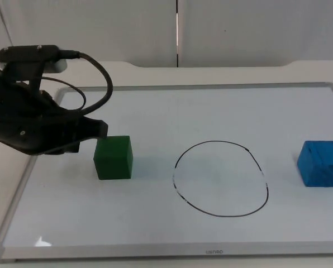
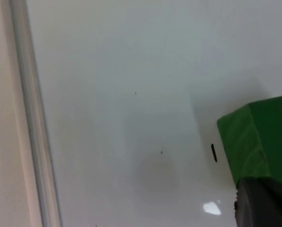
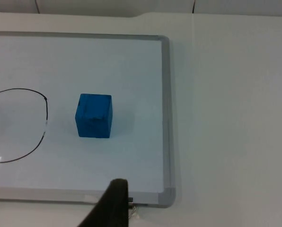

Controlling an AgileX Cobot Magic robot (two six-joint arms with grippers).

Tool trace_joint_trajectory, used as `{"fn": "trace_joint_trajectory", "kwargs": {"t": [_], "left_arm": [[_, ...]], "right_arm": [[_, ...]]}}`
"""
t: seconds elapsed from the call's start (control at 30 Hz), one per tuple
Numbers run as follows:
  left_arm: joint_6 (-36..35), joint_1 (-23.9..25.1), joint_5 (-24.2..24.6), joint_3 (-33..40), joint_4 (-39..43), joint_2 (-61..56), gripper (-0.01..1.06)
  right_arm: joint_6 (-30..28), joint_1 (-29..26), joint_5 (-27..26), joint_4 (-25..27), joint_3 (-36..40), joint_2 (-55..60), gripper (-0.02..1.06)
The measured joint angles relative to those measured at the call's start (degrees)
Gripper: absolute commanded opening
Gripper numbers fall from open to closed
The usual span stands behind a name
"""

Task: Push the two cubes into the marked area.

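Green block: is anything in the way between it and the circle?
No. The whiteboard is bare between the green block and the drawn circle. The left gripper sits at the block's far side from the circle.

Bright, even light; small glare on whiteboard.

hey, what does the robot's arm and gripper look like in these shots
The left arm is matte black and bulky, ending in a blunt left gripper beside the green cube. A white-and-black box sits on top, with a black cable looping from it. The right gripper's black fingertip is narrow and rounded.
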Motion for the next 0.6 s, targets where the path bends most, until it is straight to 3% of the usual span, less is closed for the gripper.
{"fn": "trace_joint_trajectory", "kwargs": {"t": [0.3, 0.6], "left_arm": [[0.0, 0.0, -0.65, -3.53, 0.0, 4.85, 0.0], [0.0, 0.0, -4.49, -5.42, 0.0, 9.1, 0.0]], "right_arm": [[0.0, 0.0, 0.0, 0.0, 0.0, 0.0, 1.05], [0.0, 0.0, 0.0, 0.0, 0.0, 0.0, 1.05]]}}
